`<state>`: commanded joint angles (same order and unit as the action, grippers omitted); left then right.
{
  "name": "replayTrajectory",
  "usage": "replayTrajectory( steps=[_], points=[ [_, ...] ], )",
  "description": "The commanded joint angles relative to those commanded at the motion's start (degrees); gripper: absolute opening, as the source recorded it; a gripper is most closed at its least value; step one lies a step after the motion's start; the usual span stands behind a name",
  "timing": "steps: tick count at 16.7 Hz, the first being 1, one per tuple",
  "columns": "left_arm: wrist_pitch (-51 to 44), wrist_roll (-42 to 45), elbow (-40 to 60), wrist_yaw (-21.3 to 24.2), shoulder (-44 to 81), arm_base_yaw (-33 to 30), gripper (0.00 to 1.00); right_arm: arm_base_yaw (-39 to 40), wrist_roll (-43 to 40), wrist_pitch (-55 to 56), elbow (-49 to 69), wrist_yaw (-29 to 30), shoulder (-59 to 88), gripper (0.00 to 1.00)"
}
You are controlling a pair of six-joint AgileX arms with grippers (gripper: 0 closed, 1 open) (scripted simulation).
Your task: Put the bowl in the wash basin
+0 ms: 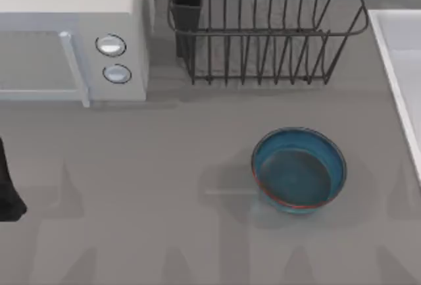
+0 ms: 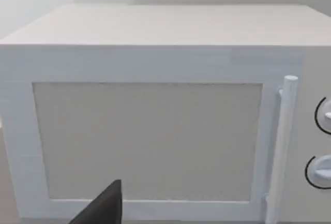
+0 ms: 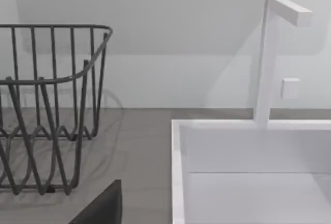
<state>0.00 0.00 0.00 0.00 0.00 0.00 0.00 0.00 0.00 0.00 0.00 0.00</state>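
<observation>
The bowl point(image 1: 299, 170) sat upright on the desk point(image 1: 164, 232), right of centre and apart from everything, nothing of mine touching it. The wash basin point(image 1: 400, 68) lay along the right edge, near enough for my right arm to serve. My left arm point(image 1: 8, 186) waited at the left edge, facing the microwave point(image 2: 155, 120). Whether either pair of fingers was parted, I could not tell.

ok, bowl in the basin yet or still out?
Still out. The bowl sits upright and empty on the table, left of the wash basin, whose rim runs along the table's right edge.
</observation>
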Motion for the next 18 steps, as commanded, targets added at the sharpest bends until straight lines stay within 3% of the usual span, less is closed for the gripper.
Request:
replayTrajectory(
  steps=[4,8,18],
  points=[
    [0.0,0.0,0.0,0.0,0.0,0.0,1.0,0.6,0.6,-1.6,1.8,-0.1,1.8,1.0],
    [0.0,0.0,0.0,0.0,0.0,0.0,1.0,3.6,3.6,-10.0,12.5,-0.1,12.6,1.0],
    [0.0,0.0,0.0,0.0,0.0,0.0,1.0,15.2,15.8,-46.6,56.3,0.1,70.7,1.0]
  ],
)
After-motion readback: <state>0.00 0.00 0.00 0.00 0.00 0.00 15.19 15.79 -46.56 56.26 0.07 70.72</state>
